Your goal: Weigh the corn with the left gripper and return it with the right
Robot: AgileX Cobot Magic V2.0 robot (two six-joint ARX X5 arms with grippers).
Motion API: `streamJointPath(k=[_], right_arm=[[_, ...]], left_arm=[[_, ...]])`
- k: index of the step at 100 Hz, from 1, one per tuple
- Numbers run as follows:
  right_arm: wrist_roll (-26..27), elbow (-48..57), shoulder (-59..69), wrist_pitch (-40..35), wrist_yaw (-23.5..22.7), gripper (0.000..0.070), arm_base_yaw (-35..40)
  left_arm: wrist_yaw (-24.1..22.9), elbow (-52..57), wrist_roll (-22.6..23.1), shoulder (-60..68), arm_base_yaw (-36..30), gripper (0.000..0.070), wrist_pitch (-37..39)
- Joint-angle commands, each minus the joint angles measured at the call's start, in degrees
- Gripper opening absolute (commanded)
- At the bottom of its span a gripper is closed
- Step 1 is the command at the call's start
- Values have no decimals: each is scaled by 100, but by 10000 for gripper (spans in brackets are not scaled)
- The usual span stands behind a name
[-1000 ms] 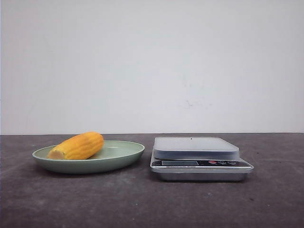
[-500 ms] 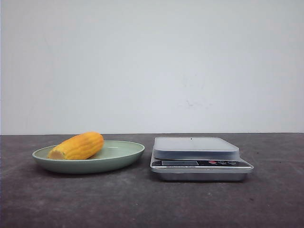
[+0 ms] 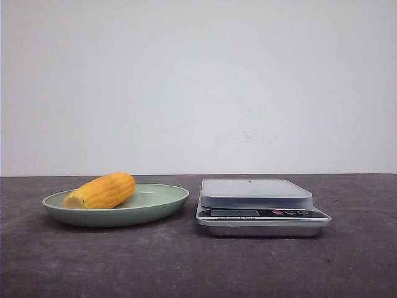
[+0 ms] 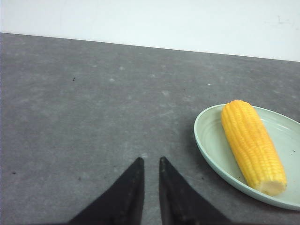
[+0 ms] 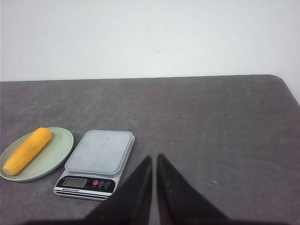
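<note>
The yellow-orange corn [image 3: 102, 190] lies on its side in the green plate [image 3: 167, 205] at the left of the table. The grey scale [image 3: 255, 194] stands just right of the plate with nothing on its platform. Neither gripper shows in the front view. In the left wrist view my left gripper [image 4: 151, 159] is shut and empty over bare table, apart from the plate [image 4: 208, 140] and the corn [image 4: 252, 145]. In the right wrist view my right gripper [image 5: 154, 156] is shut and empty, near the scale [image 5: 101, 151], with the corn [image 5: 27, 150] farther off.
The dark grey table [image 3: 198, 267] runs back to a white wall. Its rounded far corner and side edge show in the right wrist view [image 5: 283, 84]. The scale's display and buttons [image 3: 260, 213] face the front.
</note>
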Motion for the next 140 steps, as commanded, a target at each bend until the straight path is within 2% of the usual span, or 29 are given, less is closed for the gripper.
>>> streamJointPath(k=[1, 26, 31, 40, 52, 64, 73, 84, 100, 112, 121, 140], right_arm=[[50, 81, 0, 59, 4, 11, 22], [15, 81, 0, 57, 13, 11, -7], [-461, 74, -31, 155, 149, 11, -153], [-826, -96, -144, 597, 214, 11, -505], [-1064, -1008, -592, 1663, 170, 11, -1106], [-1154, -2518, -887, 3383, 68, 11, -1808], [-1137, -3521, -866, 4444, -420, 11, -2326], [-872, -4634, -890, 5558, -1073, 11, -2719], [-487, -5855, -890, 6478, -1088, 11, -2750], [-431, -6387, -892, 6677, -1099, 11, -2706], [-538, -6389, -892, 6223, -1071, 11, -2702], [-787, -6389, -892, 6109, -1058, 11, -2494]], left_arm=[[20, -101, 44, -7, 11, 21, -28], [20, -101, 44, -7, 11, 22, -28], [20, -101, 44, -7, 11, 21, -28], [20, -101, 44, -7, 11, 21, -28], [20, -101, 44, -7, 11, 21, -28], [17, -101, 44, -7, 11, 21, -26], [17, -101, 42, -7, 7, 21, -26], [13, -98, 42, 9, 7, 21, -35], [15, -98, 44, 7, 7, 22, -28], [17, -98, 44, 4, 4, 21, -31], [15, -98, 44, 4, 4, 22, -31], [15, -98, 42, 4, 7, 21, -31]])
